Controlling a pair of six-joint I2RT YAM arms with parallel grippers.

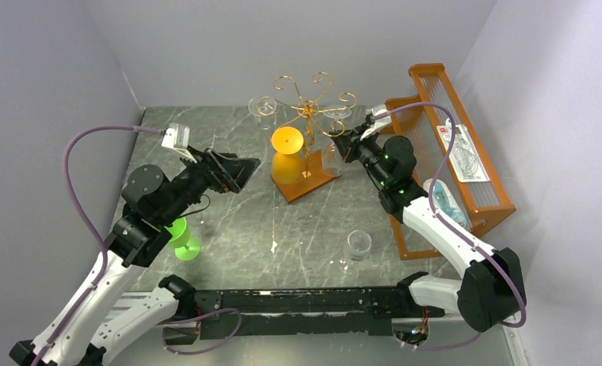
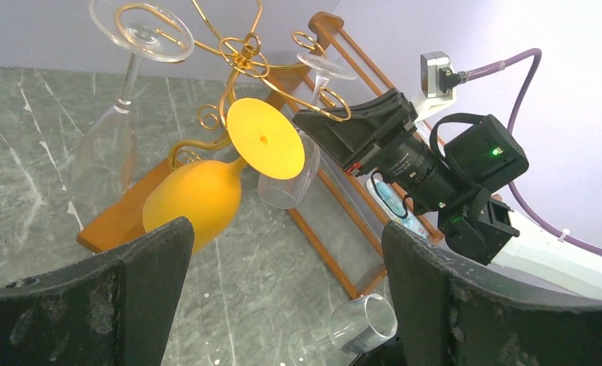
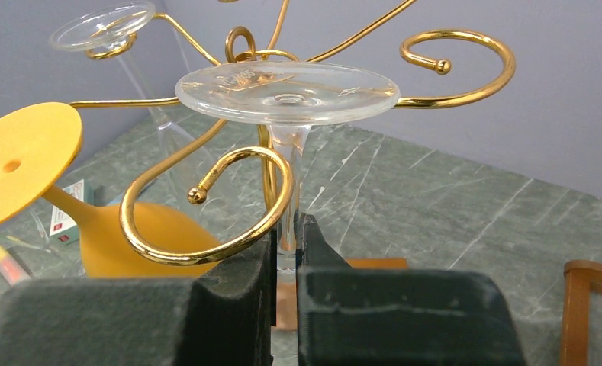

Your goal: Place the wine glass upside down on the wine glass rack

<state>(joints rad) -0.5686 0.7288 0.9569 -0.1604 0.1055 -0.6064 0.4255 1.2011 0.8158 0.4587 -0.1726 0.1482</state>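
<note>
Our right gripper pinches the wine glass by its upright stem, foot just above a curl of the rack; our left gripper gapes empty, farther from the rack.

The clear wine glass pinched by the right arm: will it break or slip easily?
Probably fragile: the clear wine glass has a very thin stem, and the right end effector squeezes only that stem. Likely slippery too, since smooth glass gives little grip. It is upside down with its wide foot on top, so a nudge might swing it against the gold wire rack.
</note>
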